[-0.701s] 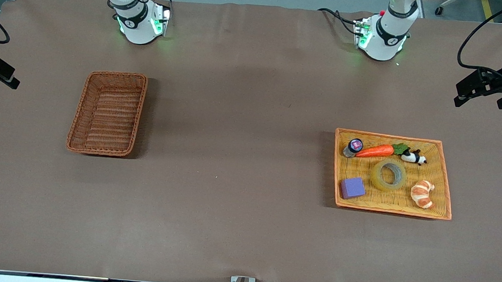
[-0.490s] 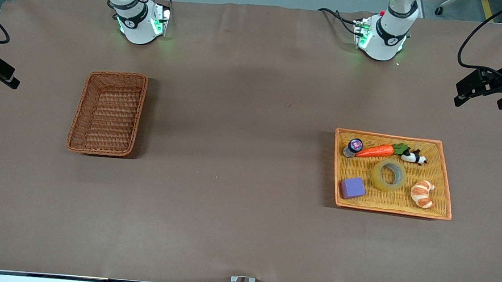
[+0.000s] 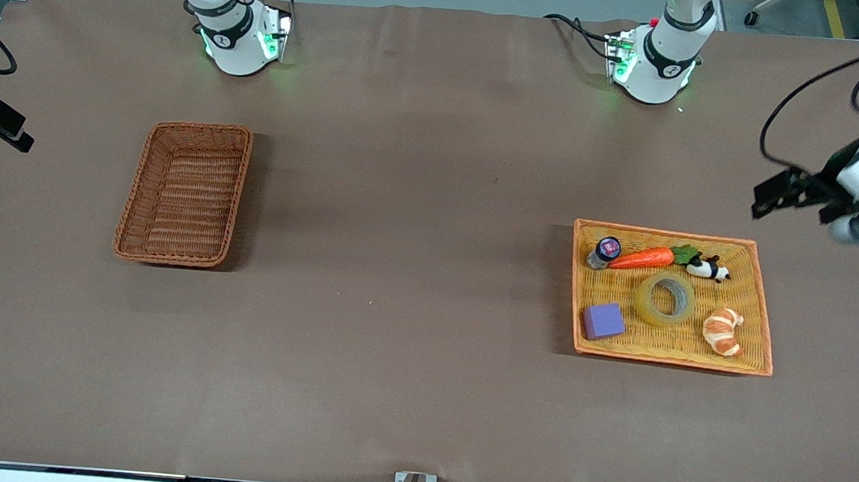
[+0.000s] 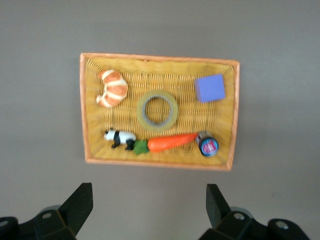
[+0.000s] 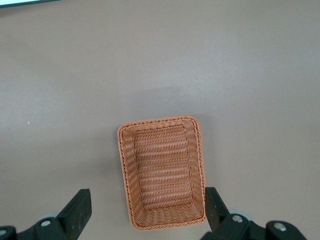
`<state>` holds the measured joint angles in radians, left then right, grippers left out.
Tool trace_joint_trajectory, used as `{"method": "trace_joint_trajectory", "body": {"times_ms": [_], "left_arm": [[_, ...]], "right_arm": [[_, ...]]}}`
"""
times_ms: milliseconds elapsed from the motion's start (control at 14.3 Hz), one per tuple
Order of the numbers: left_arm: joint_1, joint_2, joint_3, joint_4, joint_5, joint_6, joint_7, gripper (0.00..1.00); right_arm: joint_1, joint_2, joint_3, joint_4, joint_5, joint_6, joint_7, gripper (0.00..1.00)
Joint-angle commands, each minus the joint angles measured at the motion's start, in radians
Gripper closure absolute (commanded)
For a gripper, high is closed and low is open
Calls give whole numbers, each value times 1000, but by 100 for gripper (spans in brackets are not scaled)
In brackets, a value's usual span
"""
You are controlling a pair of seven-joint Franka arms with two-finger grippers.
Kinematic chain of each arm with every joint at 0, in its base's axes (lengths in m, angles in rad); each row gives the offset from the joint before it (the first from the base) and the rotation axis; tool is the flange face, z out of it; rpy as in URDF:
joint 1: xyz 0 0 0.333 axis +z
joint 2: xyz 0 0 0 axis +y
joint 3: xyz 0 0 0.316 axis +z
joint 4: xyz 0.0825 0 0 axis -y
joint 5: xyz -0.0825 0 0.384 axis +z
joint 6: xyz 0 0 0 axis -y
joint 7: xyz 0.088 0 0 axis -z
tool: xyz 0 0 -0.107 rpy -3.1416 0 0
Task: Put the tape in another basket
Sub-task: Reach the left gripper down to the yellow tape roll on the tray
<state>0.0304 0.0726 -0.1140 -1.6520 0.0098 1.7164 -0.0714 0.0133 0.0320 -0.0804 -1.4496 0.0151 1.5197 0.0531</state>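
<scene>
I see the tape point(image 3: 666, 298) lying flat in the yellow tray point(image 3: 758, 328), the carrot point(image 3: 641, 258) at its eleven o'clock and the croissant point(image 3: 723, 331) at its four. My left gripper point(image 4: 148, 207) hangs spread wide above the table beside that tray. My right gripper point(image 5: 147, 210), fingers also apart, waits above the empty basket point(image 3: 183, 192).

We see the yellowish tape point(image 3: 666, 298) lying flat in the yellow tray point(image 3: 759, 313), and the reddish-brown basket point(image 3: 134, 195) well apart, toward the right arm's end.
</scene>
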Motion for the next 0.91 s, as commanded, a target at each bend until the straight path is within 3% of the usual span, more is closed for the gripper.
{"method": "trace_joint_trajectory", "body": {"times_ms": [0,210,841], "left_arm": [[6,27,5,-185,36,243,7,0],[17,93,5,-331,38,498,5,0],[62,271,7,-472,44,805,19,5]], "right_arm": [[-3,2,-1,6,17,-3,-10,0],[-3,2,-1,6,17,-1,-10,0],[-4,3,-1,6,17,-1,-10,0]]}}
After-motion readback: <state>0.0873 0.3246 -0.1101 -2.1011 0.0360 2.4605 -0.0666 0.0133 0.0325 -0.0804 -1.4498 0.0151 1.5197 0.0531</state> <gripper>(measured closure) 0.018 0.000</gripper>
